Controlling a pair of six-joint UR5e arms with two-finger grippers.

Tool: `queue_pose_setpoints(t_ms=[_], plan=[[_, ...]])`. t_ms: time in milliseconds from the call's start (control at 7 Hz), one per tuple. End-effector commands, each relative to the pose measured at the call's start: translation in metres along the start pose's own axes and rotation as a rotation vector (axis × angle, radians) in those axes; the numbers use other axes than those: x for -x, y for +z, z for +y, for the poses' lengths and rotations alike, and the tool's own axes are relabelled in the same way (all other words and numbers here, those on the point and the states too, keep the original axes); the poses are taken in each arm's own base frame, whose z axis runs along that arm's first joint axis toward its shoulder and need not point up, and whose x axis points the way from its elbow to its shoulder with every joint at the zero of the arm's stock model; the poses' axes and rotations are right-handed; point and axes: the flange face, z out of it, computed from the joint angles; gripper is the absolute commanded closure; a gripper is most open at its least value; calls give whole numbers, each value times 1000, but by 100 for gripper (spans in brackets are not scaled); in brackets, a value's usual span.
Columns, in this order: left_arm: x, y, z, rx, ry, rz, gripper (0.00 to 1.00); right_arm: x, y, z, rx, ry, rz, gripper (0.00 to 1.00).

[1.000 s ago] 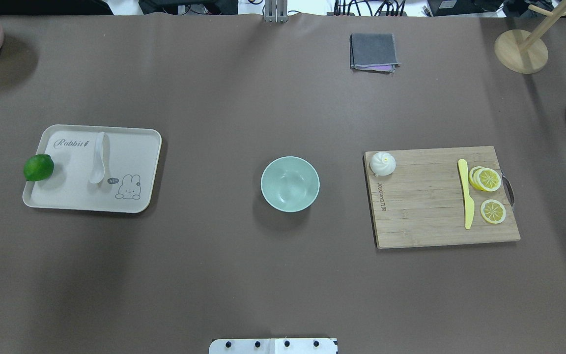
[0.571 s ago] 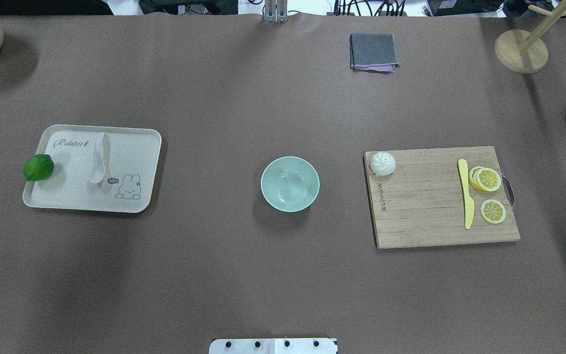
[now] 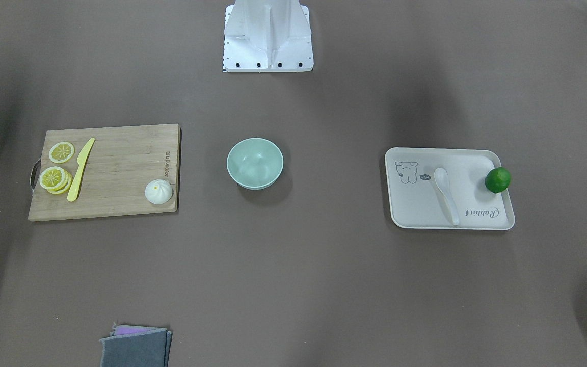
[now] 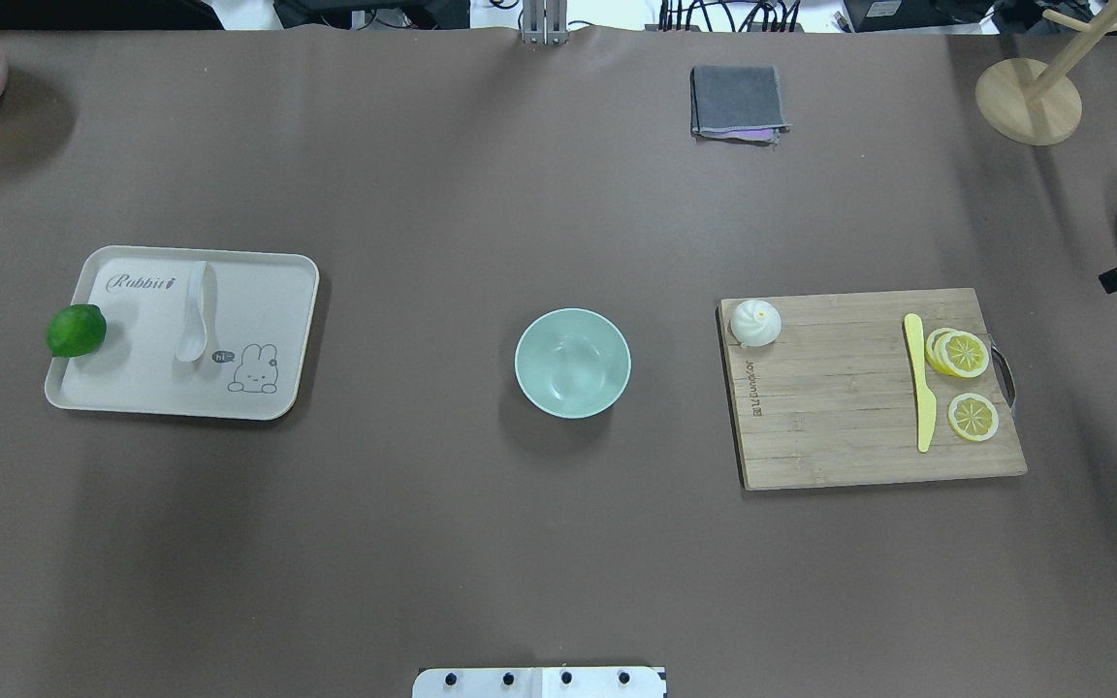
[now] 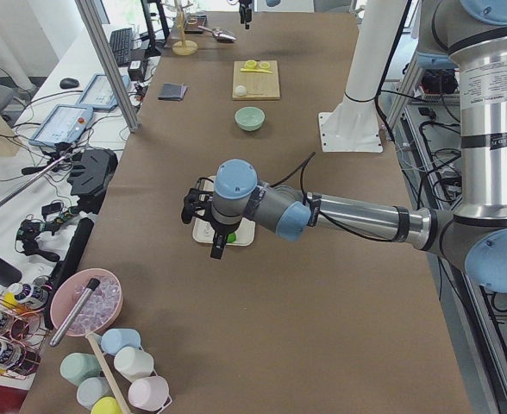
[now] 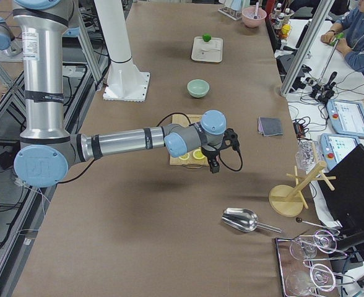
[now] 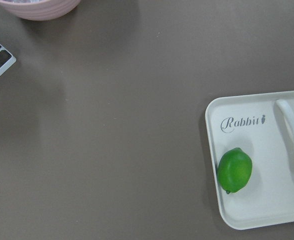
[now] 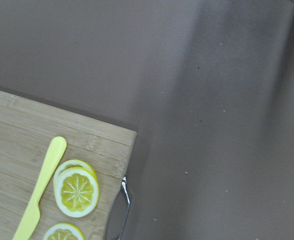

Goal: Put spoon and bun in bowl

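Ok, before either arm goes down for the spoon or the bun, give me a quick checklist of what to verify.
1. Bowl empty and upright: ok.
2. Spoon lies free on the tray, apart from the lime: ok.
3. Bun sits at the cutting board corner, apart from the knife: ok.
4. Left gripper lined up over the spoon: not ok; the spoon is only at its wrist view's edge.
5. Left gripper and right gripper open: cannot tell.
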Motion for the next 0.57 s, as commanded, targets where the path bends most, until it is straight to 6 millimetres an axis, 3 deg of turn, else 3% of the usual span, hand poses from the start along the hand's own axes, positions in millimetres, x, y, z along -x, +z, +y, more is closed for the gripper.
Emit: queue_pose_setpoints(t_ms=[0,143,429], plan=[[-67,31,-36,32,47,53,3,58,9,-13,9,32,-34,0],[-110,58,-45,71,27,71,3,92,18,-29,19,56,-57,1],[-148,105,-63,87,-22,10,3,149,35,-53,32,37,-90,2]])
